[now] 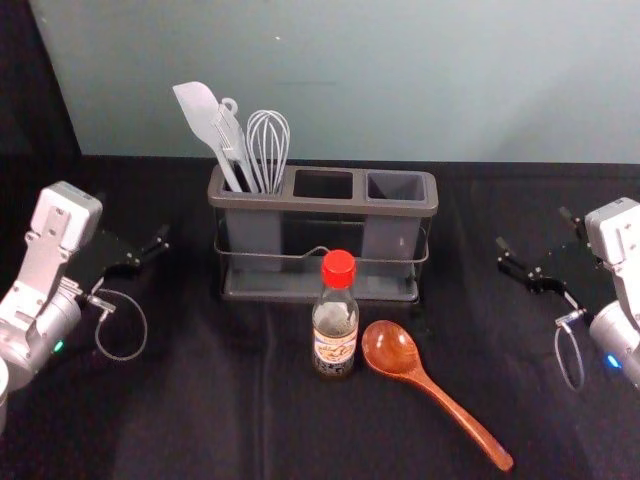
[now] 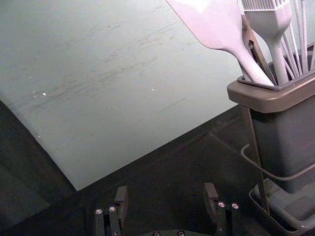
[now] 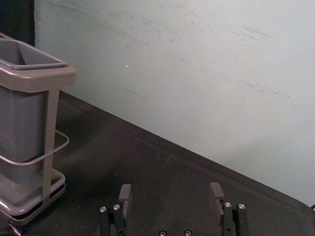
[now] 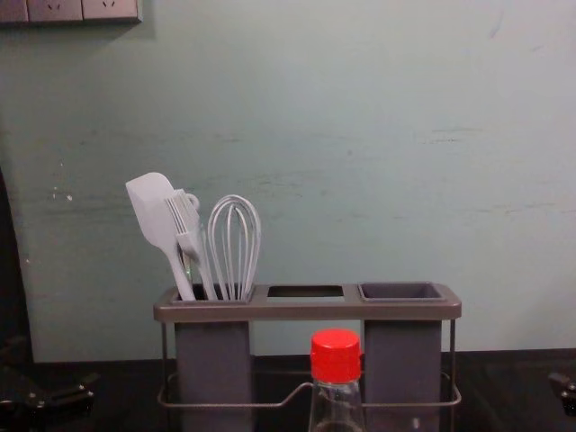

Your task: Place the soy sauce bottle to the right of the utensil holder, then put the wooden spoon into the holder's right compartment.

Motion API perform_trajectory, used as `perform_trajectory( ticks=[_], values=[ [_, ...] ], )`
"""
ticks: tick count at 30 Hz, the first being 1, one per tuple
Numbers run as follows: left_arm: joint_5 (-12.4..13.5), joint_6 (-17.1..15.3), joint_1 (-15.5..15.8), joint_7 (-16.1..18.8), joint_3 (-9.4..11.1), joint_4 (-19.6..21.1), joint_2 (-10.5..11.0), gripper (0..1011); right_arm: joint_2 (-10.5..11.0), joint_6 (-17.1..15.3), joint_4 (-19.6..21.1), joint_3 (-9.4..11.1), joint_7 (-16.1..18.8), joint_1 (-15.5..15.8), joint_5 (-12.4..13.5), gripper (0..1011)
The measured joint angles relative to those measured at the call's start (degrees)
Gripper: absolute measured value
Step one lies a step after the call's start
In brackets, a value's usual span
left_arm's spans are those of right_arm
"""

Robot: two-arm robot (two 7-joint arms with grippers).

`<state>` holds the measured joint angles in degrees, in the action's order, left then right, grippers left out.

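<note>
The right gripper (image 3: 171,190), at right, fingers apart, should grasp the soy sauce bottle (image 1: 335,340) squarely, clearing the wooden spoon (image 1: 391,348); the left gripper (image 2: 166,190), at left, has spread fingers.

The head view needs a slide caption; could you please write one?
Soy sauce bottle standing and wooden spoon lying in front of the utensil holder.

Silvery-white arms (image 1: 66,215); left claw (image 1: 133,218), right claw (image 1: 532,228) black; bright screws (image 2: 112,209); looped cables (image 1: 145,322); green light (image 1: 58,346), blue light (image 1: 612,361)
</note>
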<state>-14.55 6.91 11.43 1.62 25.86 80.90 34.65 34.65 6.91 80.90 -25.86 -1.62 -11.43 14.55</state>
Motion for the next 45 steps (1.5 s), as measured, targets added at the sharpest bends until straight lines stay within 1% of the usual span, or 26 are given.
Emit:
perform_trajectory(
  ticks=[25, 27, 29, 30, 31, 35, 38, 39, 42, 45],
  values=[
    [0.0, 0.0, 0.0, 0.0, 0.0, 0.0, 0.0, 1005, 0.0, 0.0, 0.0, 0.0, 0.0, 0.0, 0.0, 1003],
    [0.0, 0.0, 0.0, 0.0, 0.0, 0.0, 0.0, 1005, 0.1, 0.6, 0.2, 0.4, 0.0, 0.3, -0.3, 1003],
    [0.0, 0.0, 0.0, 0.0, 0.0, 0.0, 0.0, 1005, 0.2, 1.1, 0.7, 0.8, 0.1, 0.6, -0.4, 1003],
    [0.0, 0.0, 0.0, 0.0, 0.0, 0.0, 0.0, 1005, 0.5, 1.5, 1.5, 1.3, 0.1, 1.1, -0.5, 1003],
    [0.0, 0.0, 0.0, 0.0, 0.0, 0.0, 0.0, 1005, 0.5, 1.5, 1.5, 1.3, 0.1, 1.1, -0.5, 1002],
    [0.0, 0.0, 0.0, 0.0, 0.0, 0.0, 0.0, 1005, 2.1, 2.5, 5.5, 3.5, 0.9, 3.6, 0.1, 1003],
    [0.0, 0.0, 0.0, 0.0, 0.0, 0.0, 0.0, 1005, 3.0, 2.8, 7.6, 4.6, 1.3, 5.0, 0.8, 1003],
    [0.0, 0.0, 0.0, 0.0, 0.0, 0.0, 0.0, 1005, 3.6, 3.0, 9.0, 5.4, 1.6, 6.0, 1.3, 1003],
    [0.0, 0.0, 0.0, 0.0, 0.0, 0.0, 0.0, 1005, 4.3, 3.4, 11.0, 6.6, 2.3, 7.5, 2.3, 1003],
    [0.0, 0.0, 0.0, 0.0, 0.0, 0.0, 0.0, 1005, 5.4, 3.8, 13.9, 8.4, 3.8, 10.0, 4.6, 1003]
  ],
)
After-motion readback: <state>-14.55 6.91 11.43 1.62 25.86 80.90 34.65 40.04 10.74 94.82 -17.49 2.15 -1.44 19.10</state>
